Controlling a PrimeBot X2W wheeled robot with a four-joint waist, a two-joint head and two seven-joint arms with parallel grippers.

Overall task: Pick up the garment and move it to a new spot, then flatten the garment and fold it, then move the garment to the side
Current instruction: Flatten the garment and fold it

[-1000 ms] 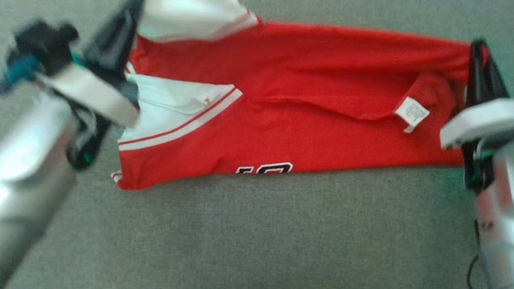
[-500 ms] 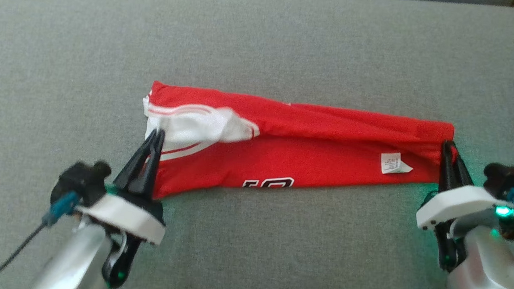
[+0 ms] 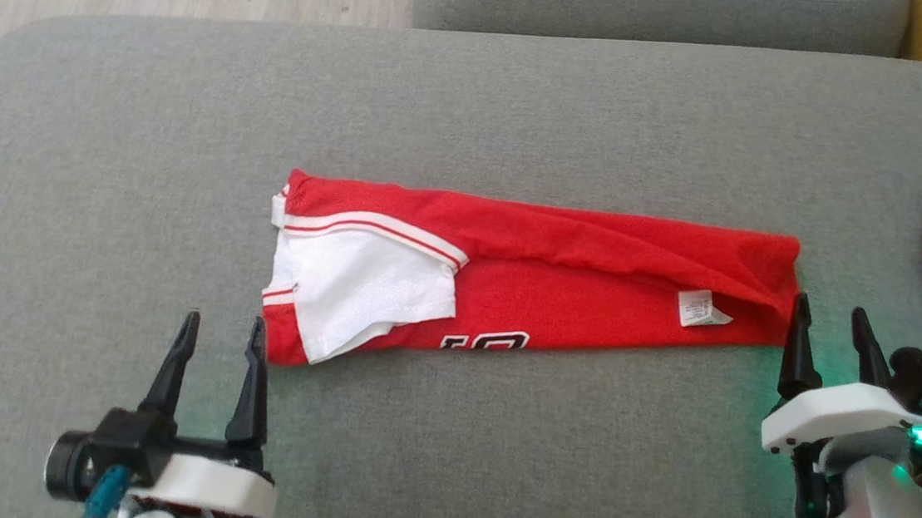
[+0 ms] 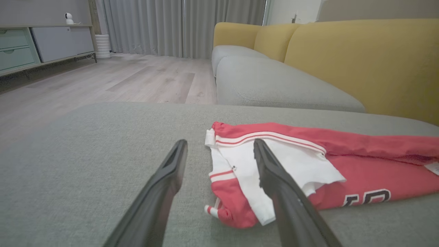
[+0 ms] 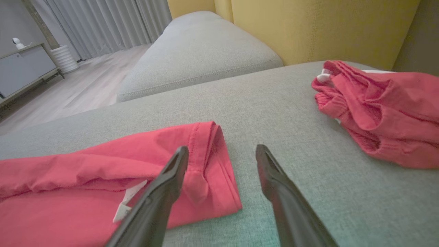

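Head view: just let go at both ends. Left claw (image 3: 224, 320) spread wide, empty, at 8 o'clock of the folded red garment (image 3: 591, 295); right claw (image 3: 828, 304) likewise at 3 o'clock. Laid lengthwise on the grey cushion (image 3: 474, 110); fold apparently set, further folding and shift aside pending.

This is a home living room: a grey sofa (image 4: 274, 85) with yellow back cushions (image 4: 360, 61), pale wood-plank floor (image 4: 103, 79), long grey curtains (image 4: 154, 24), and a low sideboard (image 4: 34, 44) with drawers carrying a small white camera (image 4: 69, 17).
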